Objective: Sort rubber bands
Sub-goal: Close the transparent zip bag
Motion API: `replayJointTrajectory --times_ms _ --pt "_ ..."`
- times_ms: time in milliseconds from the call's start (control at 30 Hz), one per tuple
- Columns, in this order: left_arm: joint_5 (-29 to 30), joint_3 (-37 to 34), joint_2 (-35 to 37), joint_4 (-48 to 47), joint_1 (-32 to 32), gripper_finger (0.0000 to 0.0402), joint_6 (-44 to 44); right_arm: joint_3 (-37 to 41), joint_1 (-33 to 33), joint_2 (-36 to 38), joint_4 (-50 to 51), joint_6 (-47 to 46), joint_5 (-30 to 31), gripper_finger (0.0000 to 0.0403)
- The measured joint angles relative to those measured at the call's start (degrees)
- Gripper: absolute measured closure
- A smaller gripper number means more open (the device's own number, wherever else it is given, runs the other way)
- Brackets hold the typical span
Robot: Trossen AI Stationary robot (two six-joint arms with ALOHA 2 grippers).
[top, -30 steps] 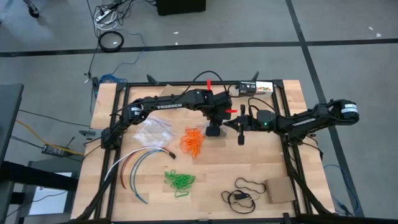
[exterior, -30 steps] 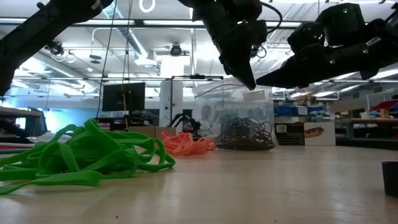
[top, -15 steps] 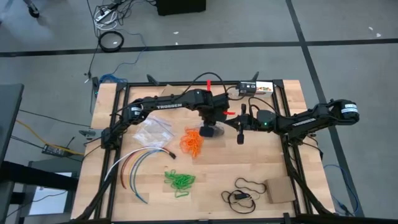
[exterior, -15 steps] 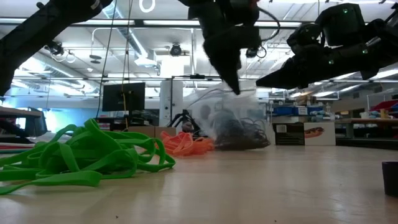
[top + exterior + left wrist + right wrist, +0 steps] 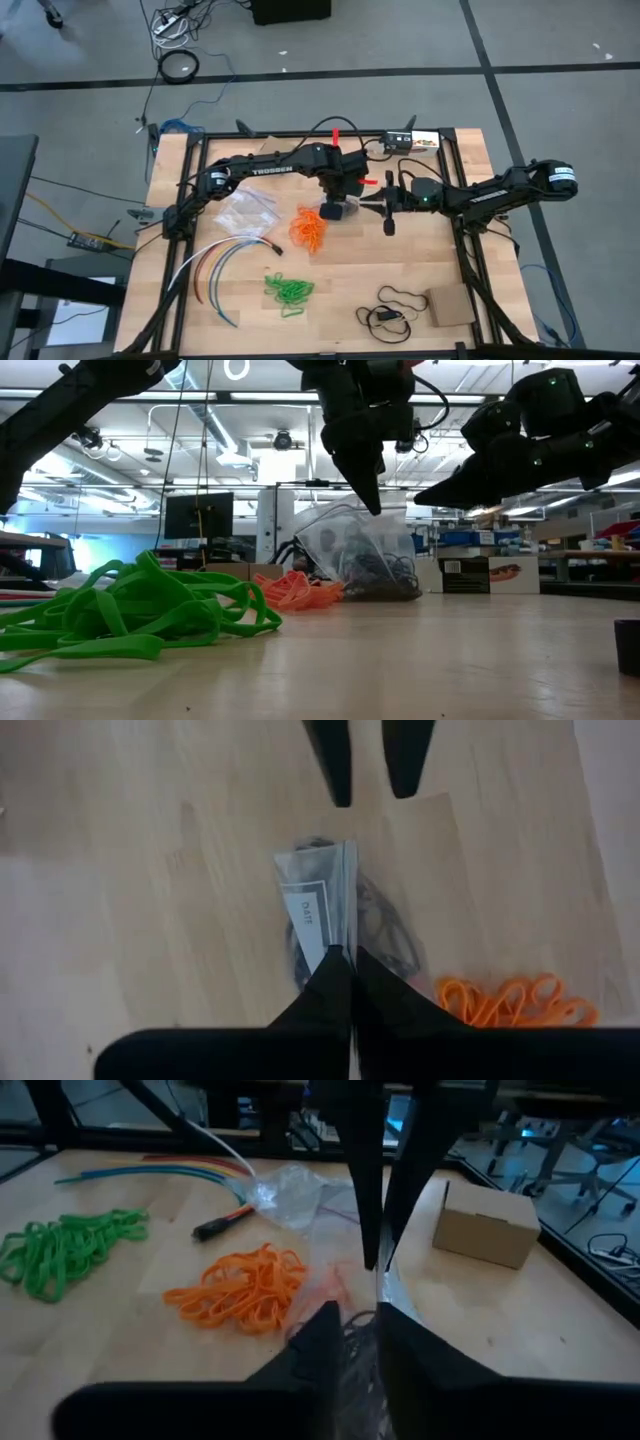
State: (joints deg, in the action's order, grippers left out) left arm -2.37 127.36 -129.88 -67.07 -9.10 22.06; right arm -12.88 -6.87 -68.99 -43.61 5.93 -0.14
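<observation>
We see the left gripper [image 5: 338, 208] pinched tight on the top edge of a clear bag [image 5: 362, 555], its fingers [image 5: 340, 990] pressed together with the bag's labelled rim between them. The bag hangs just below this gripper with its bottom on the table [image 5: 420, 260], and dark bands [image 5: 375, 575] lie inside it.

The right gripper [image 5: 362, 205] is just beside the left one, at the other side of the bag. Its fingers [image 5: 322, 1342] stand slightly apart with the bag's plastic just beyond the narrow gap between them; they do not grip it.

The orange bands [image 5: 310, 228] lie in a heap on the table just beside the bag, on the left gripper's side and toward the table's front. The green bands [image 5: 288, 291] lie in their own heap farther toward the front, well apart from both grippers. In the low view the green heap is nearest the camera, the orange heap behind it, touching the foot of the bag.
</observation>
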Motion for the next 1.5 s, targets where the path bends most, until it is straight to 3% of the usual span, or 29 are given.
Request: replayJointTrajectory --times_ms 233,400,633,1100,1500 --pt "-0.6 0.0 0.0 1.0 0.2 0.0401 0.2 0.0 0.0 0.0 -0.3 0.2 0.5 0.0262" --pt "-3.6 0.0 0.0 3.6 0.3 0.0401 0.0 0.0 0.0 0.0 -0.4 0.2 0.7 0.025" --pt "-4.5 0.0 0.0 4.8 1.3 0.0401 0.1 0.0 0.0 0.0 -0.5 0.2 1.0 0.0283" --pt "-5.8 0.0 0.0 6.9 1.7 0.0401 0.1 0.0 -0.1 0.0 -0.4 1.3 0.3 0.0395" --pt "-4.4 0.0 0.0 6.3 1.7 0.0399 -0.6 0.0 -0.2 0.0 -0.1 0.8 0.8 0.0402"
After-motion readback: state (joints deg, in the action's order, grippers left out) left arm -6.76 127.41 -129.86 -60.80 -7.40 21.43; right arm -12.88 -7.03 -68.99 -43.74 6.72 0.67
